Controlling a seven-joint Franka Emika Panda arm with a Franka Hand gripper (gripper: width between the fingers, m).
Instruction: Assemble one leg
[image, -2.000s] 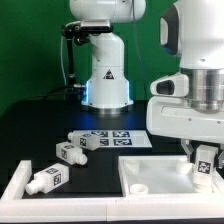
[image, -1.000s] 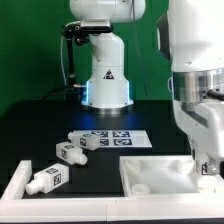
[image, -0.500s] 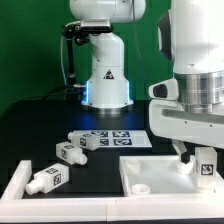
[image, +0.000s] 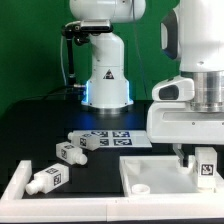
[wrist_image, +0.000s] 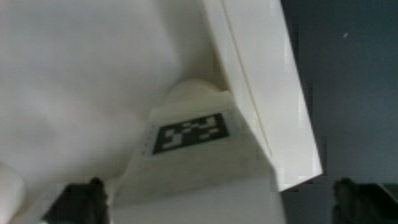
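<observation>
One leg (image: 207, 166) stands upright at the near right corner of the large white tray-like part (image: 150, 177), its black-and-white tag facing the camera. My gripper (image: 204, 158) hangs over it with its jaws wide apart, one finger (image: 181, 154) clear of the leg on the exterior view's left. In the wrist view the leg (wrist_image: 192, 140) rises between my two fingertips (wrist_image: 80, 203), with gaps on both sides of it inside my gripper (wrist_image: 222, 205). The tray's rim (wrist_image: 263, 90) runs beside it.
Three more legs lie on the black table at the exterior view's left: one (image: 88, 141), a second (image: 68, 153) and a third (image: 45, 180) by the front edge. The marker board (image: 124, 137) lies behind them. The robot's base (image: 106, 80) stands at the back.
One second ago my hand was turned about the leg. It has since turned back square to the camera. The leg stays upright in the same corner of the tray.
</observation>
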